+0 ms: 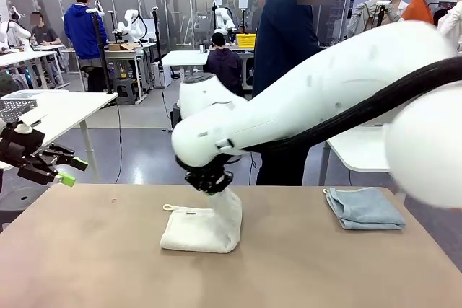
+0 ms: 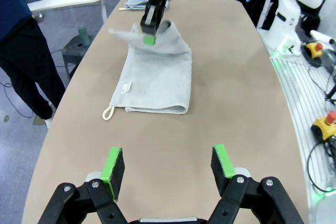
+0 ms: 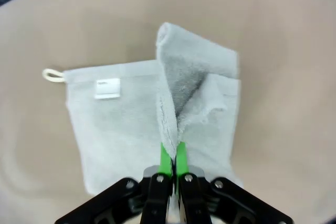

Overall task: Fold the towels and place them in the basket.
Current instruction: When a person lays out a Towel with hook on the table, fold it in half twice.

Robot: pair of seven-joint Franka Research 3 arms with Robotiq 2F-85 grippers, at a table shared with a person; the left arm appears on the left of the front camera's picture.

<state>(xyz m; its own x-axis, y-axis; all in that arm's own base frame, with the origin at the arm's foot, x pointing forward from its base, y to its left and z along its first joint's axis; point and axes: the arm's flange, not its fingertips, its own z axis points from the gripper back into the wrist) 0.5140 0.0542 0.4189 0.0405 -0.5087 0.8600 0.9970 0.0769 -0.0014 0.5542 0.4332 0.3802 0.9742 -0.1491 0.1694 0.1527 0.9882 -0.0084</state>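
tabletop (image 1: 108, 265) tan | cream towel (image 1: 202, 229) mid-tabletop, one edge lifted | blue-grey towel (image 1: 363, 208) folded, far right | right gripper (image 3: 172, 156) clamped on cream towel's raised edge | left gripper (image 2: 168, 169) jaws wide, holding nothing, above tabletop's left end

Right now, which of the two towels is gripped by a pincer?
The cream-white towel with the corner loop, pinched by the right pincer; the blue-grey towel lies untouched.

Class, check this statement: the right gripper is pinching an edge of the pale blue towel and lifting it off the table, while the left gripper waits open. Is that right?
Not quite. The right gripper is pinching the cream-white towel, as the right wrist view shows. The pale blue towel lies folded on the table, untouched. The left gripper does wait open.
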